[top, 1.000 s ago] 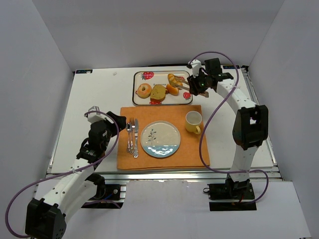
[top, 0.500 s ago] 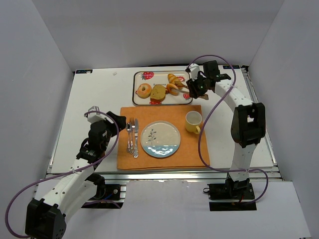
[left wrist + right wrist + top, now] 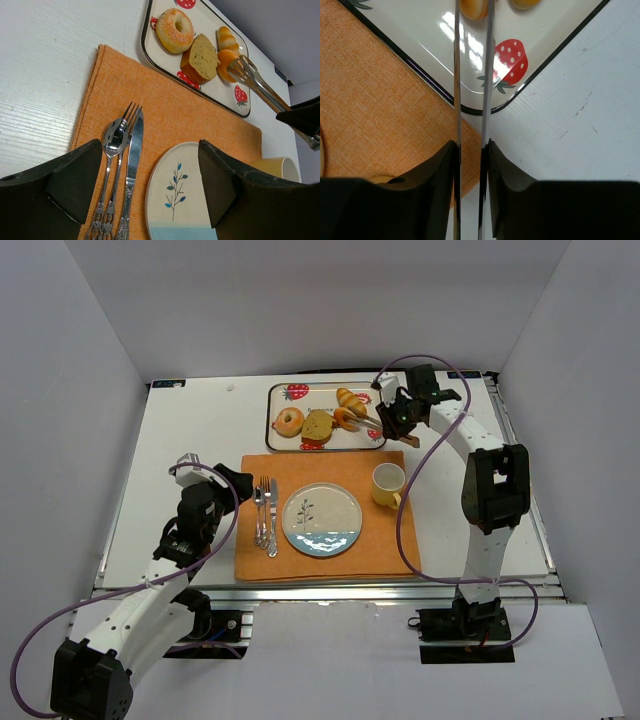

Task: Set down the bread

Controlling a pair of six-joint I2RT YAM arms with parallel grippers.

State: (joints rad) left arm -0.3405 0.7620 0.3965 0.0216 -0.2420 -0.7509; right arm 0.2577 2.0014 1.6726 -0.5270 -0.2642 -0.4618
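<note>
Bread [image 3: 318, 426] lies in four pieces on the strawberry-printed tray [image 3: 369, 442]: a sugared ring [image 3: 174, 30] at its left end, a brown slice [image 3: 202, 55] just beside that, a pale twisted roll [image 3: 227, 36] toward its far edge, and an orange roll [image 3: 225, 65] with a glossy crust right of the slice. The tips of metal tongs [image 3: 260, 86] sit on either side of the orange roll (whether they squeeze it cannot be told). The right gripper [image 3: 471, 147], over the tray's near right corner, is clamped on the tongs' two arms.

The left gripper [image 3: 150, 150] hangs well to the near left of the tray, jaws spread wide and holding nothing.

The tray rests on a white table [image 3: 190, 430]. Just on its near side lies an orange placemat [image 3: 390, 540] with a leaf-patterned plate [image 3: 322, 520], cutlery [image 3: 265, 515] and a yellow mug [image 3: 388, 483]. Plain pale walls [image 3: 300, 300] close in the table on three sides.
</note>
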